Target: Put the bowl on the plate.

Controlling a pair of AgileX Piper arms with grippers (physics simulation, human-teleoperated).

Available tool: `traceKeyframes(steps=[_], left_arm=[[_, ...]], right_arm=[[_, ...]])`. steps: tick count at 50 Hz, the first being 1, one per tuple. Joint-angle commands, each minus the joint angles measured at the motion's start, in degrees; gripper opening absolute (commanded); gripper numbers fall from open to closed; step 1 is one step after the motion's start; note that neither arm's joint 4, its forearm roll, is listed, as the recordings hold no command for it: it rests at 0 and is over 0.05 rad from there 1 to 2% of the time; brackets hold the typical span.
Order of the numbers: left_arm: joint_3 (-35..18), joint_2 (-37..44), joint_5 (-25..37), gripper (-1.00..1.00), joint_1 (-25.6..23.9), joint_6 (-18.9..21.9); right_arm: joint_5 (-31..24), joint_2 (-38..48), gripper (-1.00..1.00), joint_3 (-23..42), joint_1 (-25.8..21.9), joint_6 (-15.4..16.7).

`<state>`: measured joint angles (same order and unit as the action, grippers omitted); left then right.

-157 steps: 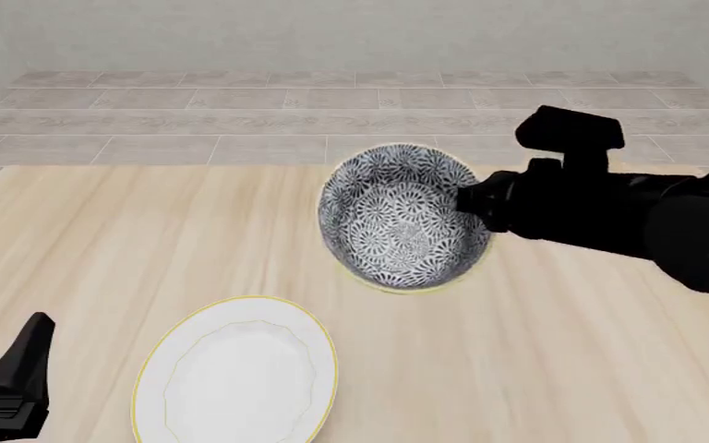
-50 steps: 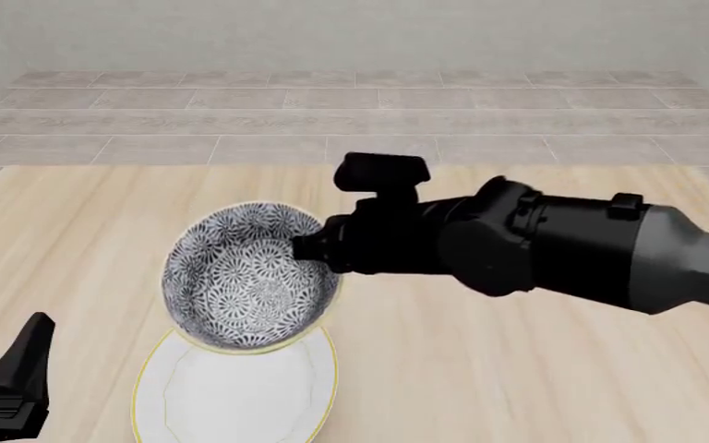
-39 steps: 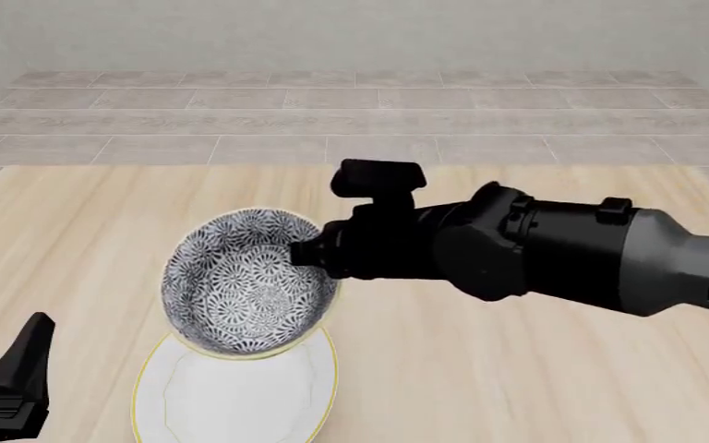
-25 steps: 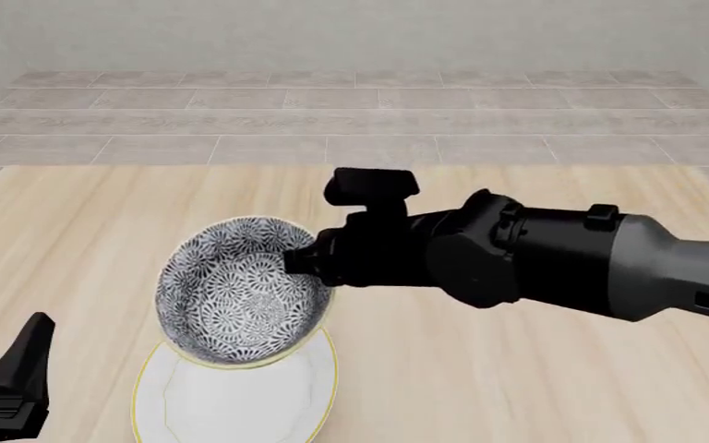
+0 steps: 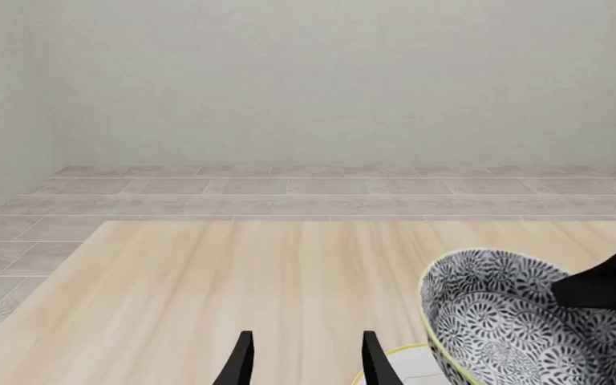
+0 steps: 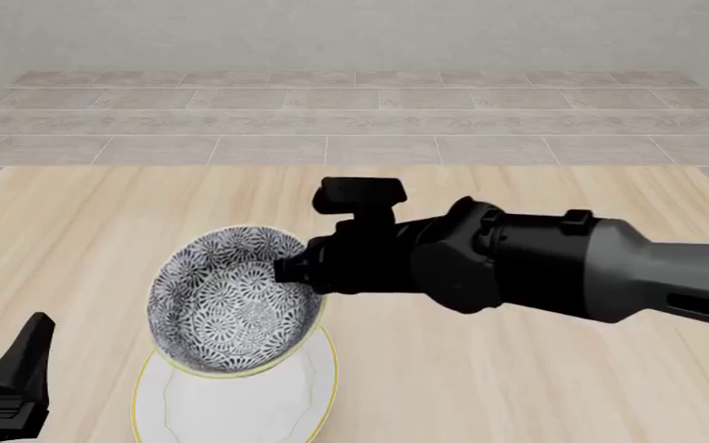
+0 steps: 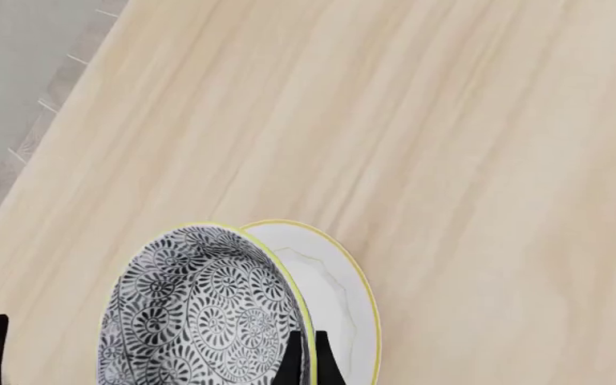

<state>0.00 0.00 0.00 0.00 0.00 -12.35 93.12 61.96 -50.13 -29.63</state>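
- Front view first, from the left side: my left gripper [image 6: 16, 374] waits low at the near-left corner of the counter [image 6: 108, 231], well apart from the work. In the left wrist view its two fingers [image 5: 244, 362] stand apart with nothing between them, so it is open and idle.
- Next to the right is the plate [image 6: 311, 392], white with a thin gold rim, flat on the counter near the front edge. Its far part is hidden behind the bowl.
- The bowl [image 6: 225, 309], patterned in grey and white, hangs over the plate's far part and is tilted, its opening turned toward the camera. I cannot tell if its base touches the plate or is just above it.
- Further right, my right gripper [image 6: 291, 270] pinches the bowl's right rim wall. In the right wrist view the fingers [image 7: 289, 365] are nearly closed on this thin wall, one inside and one outside.
- I judge the bowl to be stiff, smooth ceramic, rather heavy for a hold on one edge only, so it can swing or slip between the pads. It is also fragile against the plate.
- The rim wall is the only good place to hold it. I should make it level, bring it over the plate's middle, and lower it softly before opening.
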Motion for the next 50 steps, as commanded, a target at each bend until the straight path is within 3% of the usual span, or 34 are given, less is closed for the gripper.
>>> traceKeyframes(steps=[1, 50], left_arm=[[0.0, 0.0, 0.0, 1.00, 0.0, 0.0], [0.0, 0.0, 0.0, 1.00, 0.0, 0.0]], right_arm=[[0.4, 0.7, -1.00, 0.3, -0.3, -0.2], [1.4, 3.2, -1.00, 0.2, -1.4, -0.4]])
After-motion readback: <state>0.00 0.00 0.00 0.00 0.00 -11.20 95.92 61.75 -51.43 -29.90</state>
